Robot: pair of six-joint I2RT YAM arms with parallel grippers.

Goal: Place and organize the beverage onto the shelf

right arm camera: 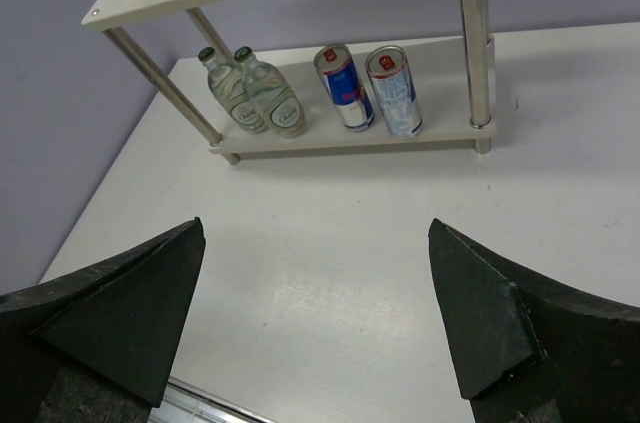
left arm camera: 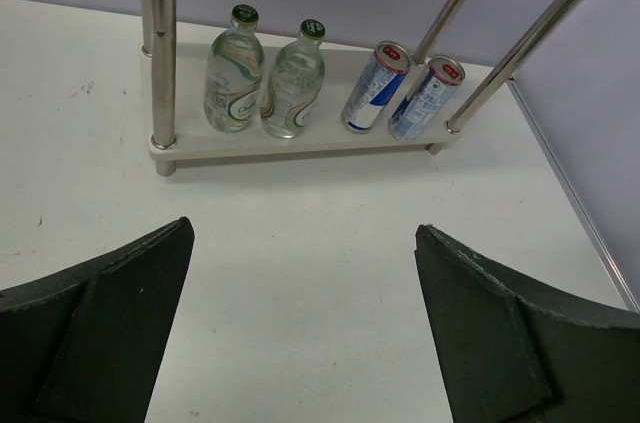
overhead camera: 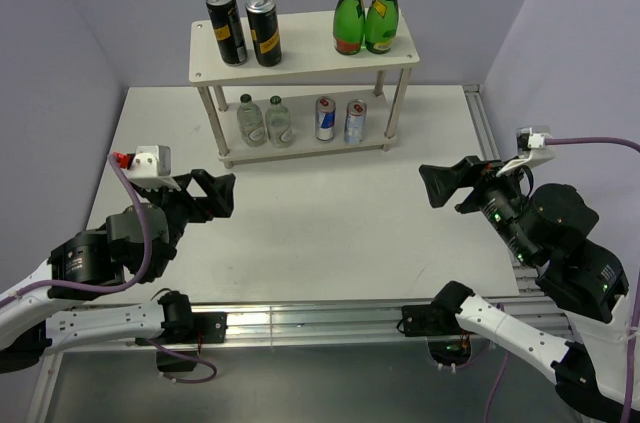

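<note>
Lilac walls (overhead camera: 80, 3) close in a white desk (overhead camera: 300, 243) on three sides. The shelf (overhead camera: 300, 41) stands at the far side of the desk, by the back wall. It has two pale boards on thin metal legs.

Count on the shelf:
- Top board, left end: 2 black-and-yellow cans (overhead camera: 226, 27) (overhead camera: 264, 29), upright, just beside each other.
- Top board, right end: 2 green glass bottles (overhead camera: 349, 9) (overhead camera: 382, 9), upright, close together.
- Lower board, left half: 2 clear bottles (overhead camera: 250, 121) (overhead camera: 279, 122), upright, dark caps on.
- Lower board, right half: 2 silver-blue cans (overhead camera: 325, 119) (overhead camera: 355, 122), upright, side by side.

That makes 8 drinks in the beverage set, and all of them are on the shelf.

The top board overhangs the lower row. The front legs stand outside that row at either end.

The left arm (overhead camera: 150, 223) sits in front of the shelf toward its left end, well apart from it. The left jaws are spread wide with nothing between them. The right arm (overhead camera: 530, 213) sits in front of the shelf, out past its right end, also well apart. The right jaws are likewise spread wide and hold nothing.

An aluminium rail (overhead camera: 300, 315) runs along the desk edge farthest from the shelf.
</note>
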